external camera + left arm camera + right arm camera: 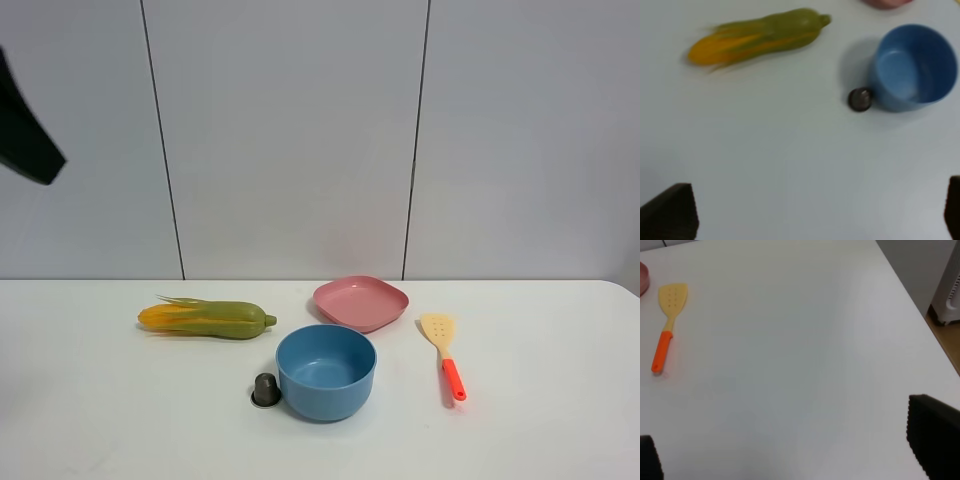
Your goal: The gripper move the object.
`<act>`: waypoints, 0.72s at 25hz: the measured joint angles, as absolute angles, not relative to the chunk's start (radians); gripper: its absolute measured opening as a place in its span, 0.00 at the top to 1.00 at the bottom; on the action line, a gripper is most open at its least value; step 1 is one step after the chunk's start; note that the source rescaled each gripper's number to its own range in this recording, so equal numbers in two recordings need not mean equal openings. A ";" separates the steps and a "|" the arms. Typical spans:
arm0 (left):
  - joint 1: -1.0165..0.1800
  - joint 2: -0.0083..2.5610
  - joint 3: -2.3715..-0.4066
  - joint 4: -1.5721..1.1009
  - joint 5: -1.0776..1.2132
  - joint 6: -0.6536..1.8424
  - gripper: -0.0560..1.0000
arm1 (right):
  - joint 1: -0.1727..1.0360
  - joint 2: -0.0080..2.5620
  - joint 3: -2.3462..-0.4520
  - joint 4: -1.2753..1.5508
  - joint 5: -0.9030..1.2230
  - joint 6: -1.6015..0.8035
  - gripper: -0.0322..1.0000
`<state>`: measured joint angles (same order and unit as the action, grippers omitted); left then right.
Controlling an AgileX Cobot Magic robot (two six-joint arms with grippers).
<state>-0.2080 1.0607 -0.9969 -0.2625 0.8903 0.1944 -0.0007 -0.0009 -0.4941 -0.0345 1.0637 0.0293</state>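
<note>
The light-blue bowl (326, 372) stands upright and empty on the white table, at the front centre. It also shows in the left wrist view (914, 67). My left gripper (810, 220) is open and empty, high above bare table and well away from the bowl. Only its two black fingertips (670, 215) show. In the exterior view only a black part of the left arm (22, 130) shows, at the upper left. My right gripper (790, 455) is open and empty over bare table, right of the spatula; the bowl is out of that view.
A small dark grey capsule (265, 390) sits against the bowl's left side. A pink plate (360, 302) lies just behind the bowl. A corn cob (205, 319) lies to the left. An orange-handled spatula (445, 355) lies to the right. The table's right edge (920, 310) borders the floor.
</note>
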 joint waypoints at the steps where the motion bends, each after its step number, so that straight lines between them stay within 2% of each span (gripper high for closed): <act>1: -0.241 1.105 -1.021 -0.262 0.877 0.194 0.00 | -0.001 -0.001 -0.494 -0.034 1.064 0.029 0.00; 11: -0.610 1.520 -1.314 -0.171 0.791 0.194 0.00 | -0.001 -0.001 -0.494 -0.034 1.064 0.029 0.00; 18: -0.837 1.736 -1.381 -0.093 0.676 0.194 0.00 | -0.001 -0.001 -0.494 -0.034 1.064 0.029 0.00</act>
<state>-0.8374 1.7365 -1.3815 -0.0934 0.6762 0.1944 -0.0007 -0.0009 -0.4941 -0.0345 1.0637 0.0293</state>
